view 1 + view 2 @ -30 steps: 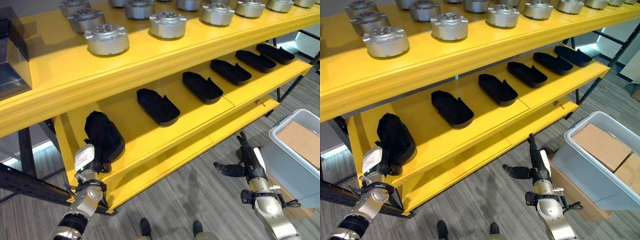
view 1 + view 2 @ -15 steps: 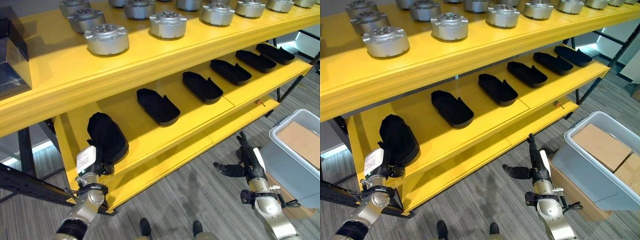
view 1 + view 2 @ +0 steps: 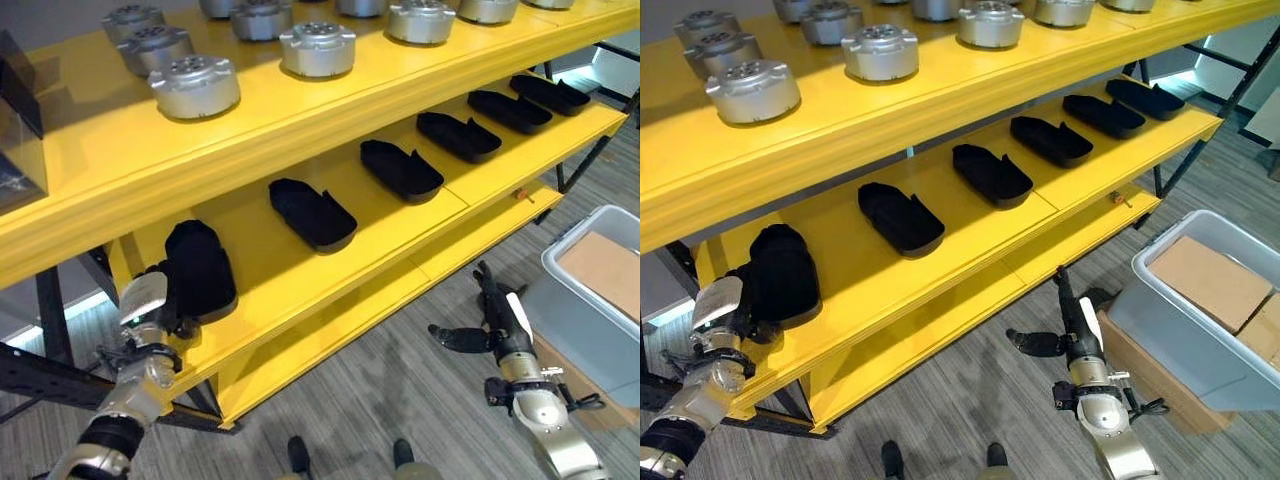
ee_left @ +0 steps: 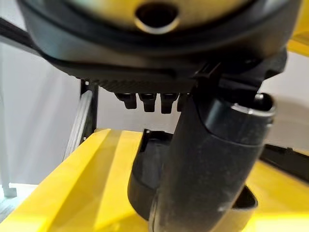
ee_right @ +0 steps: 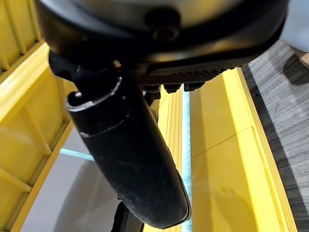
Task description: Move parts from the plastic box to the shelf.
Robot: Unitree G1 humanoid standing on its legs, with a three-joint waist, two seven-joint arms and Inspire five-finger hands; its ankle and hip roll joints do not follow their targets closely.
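The left robot hand (image 3: 150, 305) is open beside a black moulded plastic part (image 3: 198, 268) on the yellow metal shelf (image 3: 290, 262); the right robot hand (image 3: 492, 322) hangs with its fingers spread.

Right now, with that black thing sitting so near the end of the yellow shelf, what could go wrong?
The black part lies at the left end of the middle shelf, near its front edge, with the left hand at it; a nudge on the way out might tip it to the floor. The right hand hangs open over the floor near the grey plastic box; a careless swing could bump it.
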